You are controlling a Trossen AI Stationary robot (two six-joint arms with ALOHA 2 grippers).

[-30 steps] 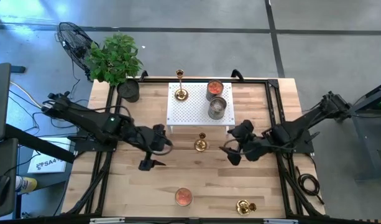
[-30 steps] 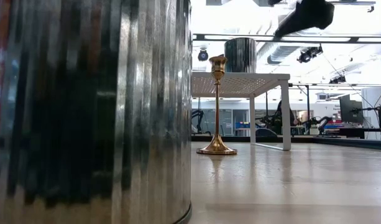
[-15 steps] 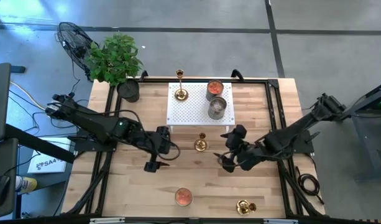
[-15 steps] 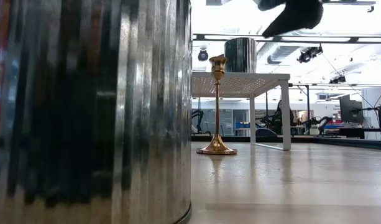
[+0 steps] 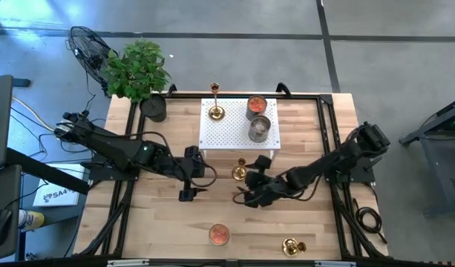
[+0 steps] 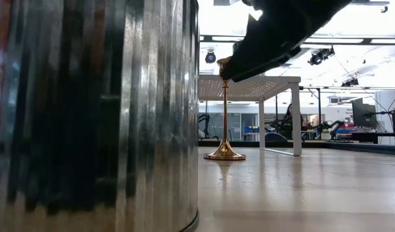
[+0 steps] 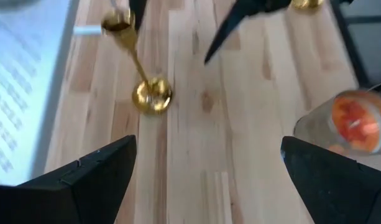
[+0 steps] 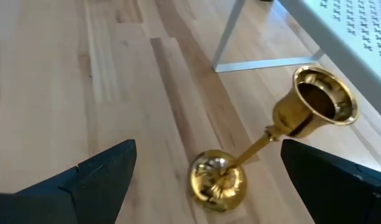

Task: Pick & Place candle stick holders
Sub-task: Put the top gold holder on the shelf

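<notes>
One gold candle stick holder (image 5: 240, 170) stands on its round base (image 8: 218, 180) mid-table, just in front of the white perforated stand (image 5: 238, 141). A second holder (image 5: 216, 111) stands on that stand. A third (image 5: 290, 245) sits near the table's front edge. My right gripper (image 5: 244, 191) is open, just near-right of the middle holder. In the right wrist view (image 8: 208, 144) the holder lies ahead between its fingers, apart from them. My left gripper (image 5: 197, 185) is open to the holder's left, pointing at it (image 7: 207, 142).
Two candle jars (image 5: 257, 105) (image 5: 260, 127) stand on the white stand beside the second holder. A third jar (image 5: 219, 234) sits near the front edge and fills the left of the low view (image 6: 94, 116). A potted plant (image 5: 138, 70) is at the far left corner.
My right gripper has swept toward the table's left and down, rolling as it went, and now sits close by the middle candle stick holder. My left gripper has edged a little toward the same holder. Both stay open. No holder has moved.
</notes>
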